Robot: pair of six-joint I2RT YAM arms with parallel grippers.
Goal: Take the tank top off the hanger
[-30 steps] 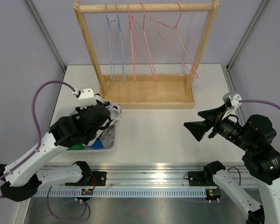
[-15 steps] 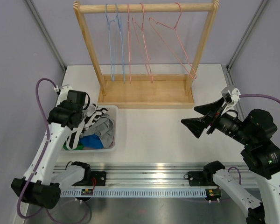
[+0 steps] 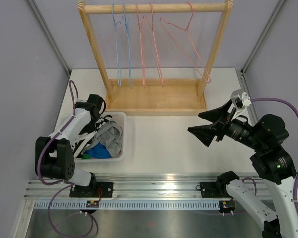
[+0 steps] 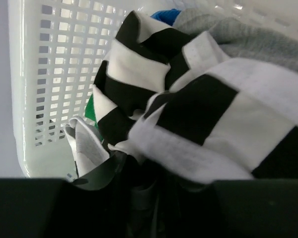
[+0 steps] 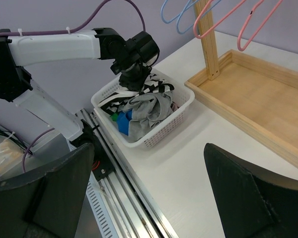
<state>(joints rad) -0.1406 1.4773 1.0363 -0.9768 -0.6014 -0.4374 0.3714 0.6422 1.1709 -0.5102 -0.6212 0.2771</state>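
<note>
One rack (image 3: 154, 8) at the top of the frame - two blue hangers (image 3: 116, 44), seemingly three pink hangers (image 3: 185, 50). One basket (image 3: 123, 130) at left - two arms (image 3: 268, 144).

Your top camera looks down on the whole table (image 3: 159, 134) from behind. The left wrist camera sits close over the basket (image 4: 35, 74); the right sees it far ahead of its pincer (image 5: 149, 148).

The left arm (image 3: 73, 128) folds back on itself, elbow low beside its base, wrist bent so the left gripper (image 3: 93, 113) points steeply down; its fingers are too hidden to judge. The right arm (image 3: 268, 135) stands raised, forearm reaching leftward. The right gripper (image 3: 202, 126) hangs in the air, fingers (image 5: 44, 193) spread wide, holding nothing.
</note>
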